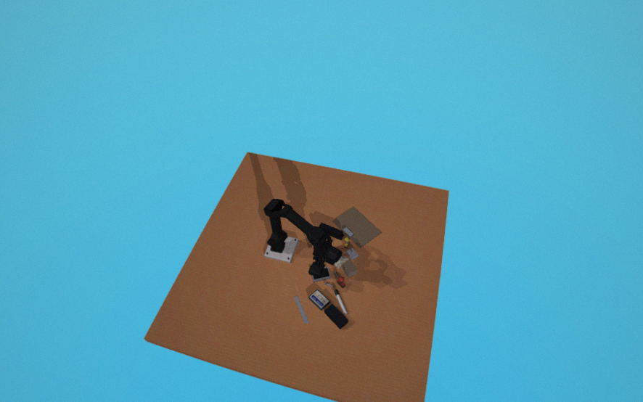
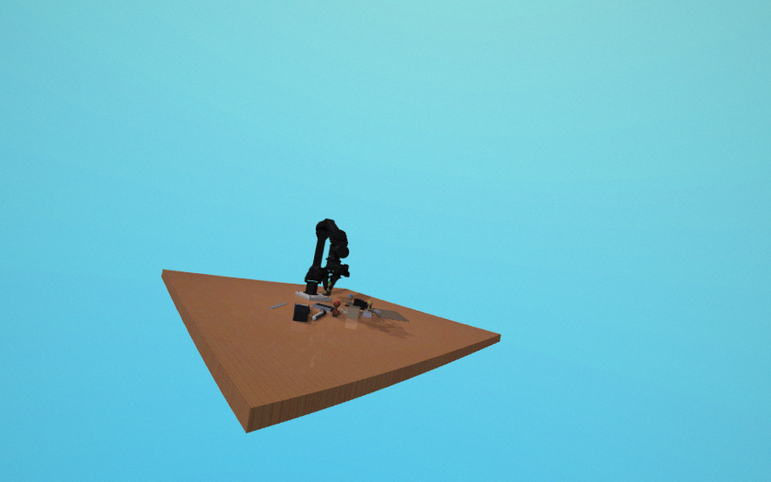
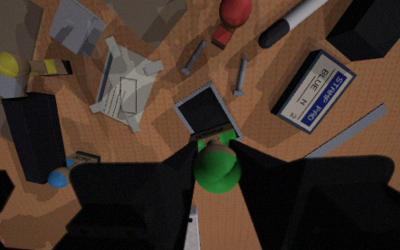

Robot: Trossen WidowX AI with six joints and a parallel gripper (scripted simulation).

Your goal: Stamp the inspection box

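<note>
My gripper (image 3: 213, 145) (image 2: 328, 291) is shut on the green-knobbed stamp (image 3: 218, 171), whose wooden base points downward. In the wrist view the base overlaps the near edge of the open black ink pad (image 3: 202, 109) (image 1: 322, 273) in its grey tray. I cannot tell whether the base touches the pad. The stamp's printing face is hidden, and its lettering is too small to read. The pale card (image 3: 114, 74) is held by tape strips at the corners, left of the pad in the wrist view. The outlined inspection box (image 3: 136, 97) on it shows no visible print.
A red-knobbed stamp (image 3: 235, 11), two bolts and a marker (image 3: 301, 14) lie beyond the pad. The STAMP PAD lid (image 3: 318, 91) (image 1: 318, 298), a black block (image 3: 376, 27) and a grey strip (image 3: 351, 129) lie right. Yellow (image 3: 5, 63) and blue (image 3: 58, 178) stamps and another black block (image 3: 37, 136) are left.
</note>
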